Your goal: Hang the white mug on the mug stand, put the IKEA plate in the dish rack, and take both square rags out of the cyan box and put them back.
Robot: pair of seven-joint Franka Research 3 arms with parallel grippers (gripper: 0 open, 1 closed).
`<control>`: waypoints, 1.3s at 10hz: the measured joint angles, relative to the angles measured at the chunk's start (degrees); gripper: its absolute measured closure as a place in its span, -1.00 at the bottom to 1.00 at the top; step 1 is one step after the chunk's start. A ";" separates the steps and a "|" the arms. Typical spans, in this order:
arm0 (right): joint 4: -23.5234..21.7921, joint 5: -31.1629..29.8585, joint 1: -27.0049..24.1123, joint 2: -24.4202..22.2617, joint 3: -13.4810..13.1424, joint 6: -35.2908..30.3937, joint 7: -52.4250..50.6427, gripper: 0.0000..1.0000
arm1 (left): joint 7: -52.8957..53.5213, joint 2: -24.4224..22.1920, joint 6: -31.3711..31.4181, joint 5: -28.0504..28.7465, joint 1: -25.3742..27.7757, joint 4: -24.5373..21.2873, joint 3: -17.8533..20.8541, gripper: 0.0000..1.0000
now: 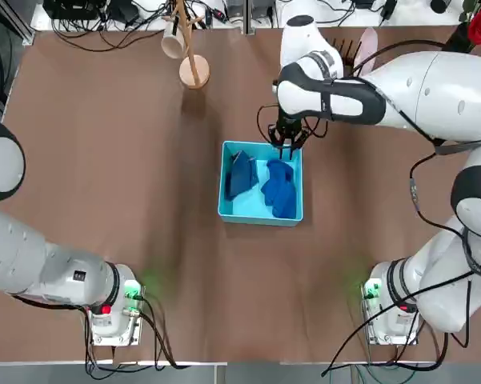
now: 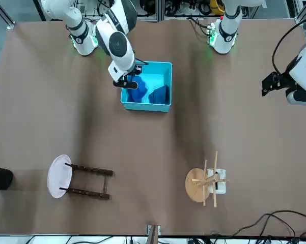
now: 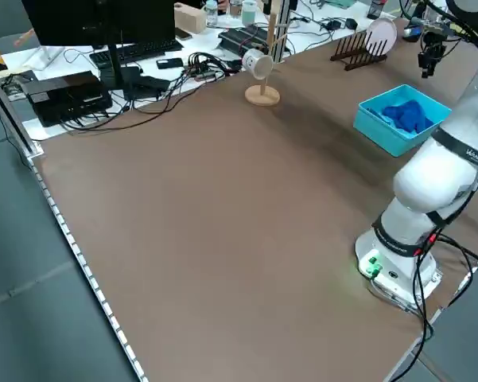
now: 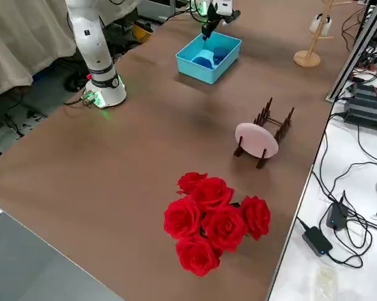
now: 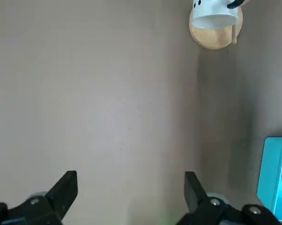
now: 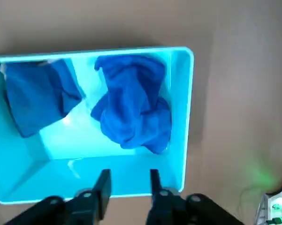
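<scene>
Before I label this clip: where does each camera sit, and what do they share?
Top: overhead; both arms, right tool above cyan box.
Front: across the table, facing both arms.
Left side: raised; left arm's base.
Right side: raised; right arm.
Left wrist: open tool, white mug.
Right wrist: tool, rags.
All show the box.

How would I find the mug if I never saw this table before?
Look at the far edge of the table, left of the cyan box. A wooden mug stand rises there, and the small white mug hangs on a peg, unlike the flat plate in the dark rack.
</scene>
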 joint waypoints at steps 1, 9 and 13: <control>0.88 -0.08 -1.21 -0.17 -0.92 0.51 -0.03 -0.20 | 0.00 0.00 0.00 0.00 -0.02 0.00 -0.01 -1.00; 22.33 -14.66 -37.40 -0.64 -2.66 -15.53 -34.10 -0.97 | 0.00 0.05 0.08 0.00 0.00 0.08 0.00 -1.00; 28.19 -15.57 -44.43 -0.57 -2.61 -15.46 -37.35 -0.97 | 0.00 0.08 0.09 0.00 0.03 0.08 0.01 -1.00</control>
